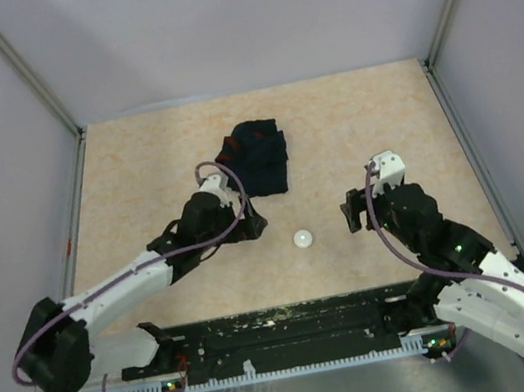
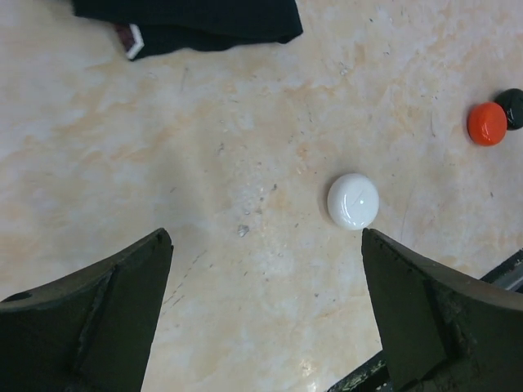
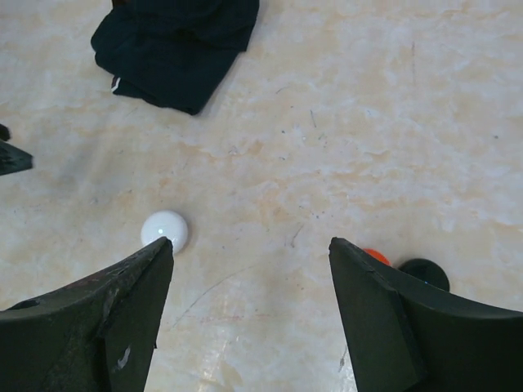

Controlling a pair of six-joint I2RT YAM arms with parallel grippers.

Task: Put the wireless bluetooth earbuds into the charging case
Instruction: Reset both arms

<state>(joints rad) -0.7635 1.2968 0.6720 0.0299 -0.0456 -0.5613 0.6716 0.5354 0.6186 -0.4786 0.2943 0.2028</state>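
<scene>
Shows left pincer (image 2: 265, 245) and right pincer (image 3: 251, 245) wide, empty, flanking small white domed plastic disc (image 2: 353, 201) on beige worktop (image 2: 204, 147). Calls for centring before closing.

I see a glossy white domed piece (image 1: 303, 238) lying flat mid-worktop, nearer the near edge, alone, toward the right edge a red round piece (image 2: 487, 123) touching a black round piece (image 2: 513, 108), earbud or case I cannot tell
</scene>
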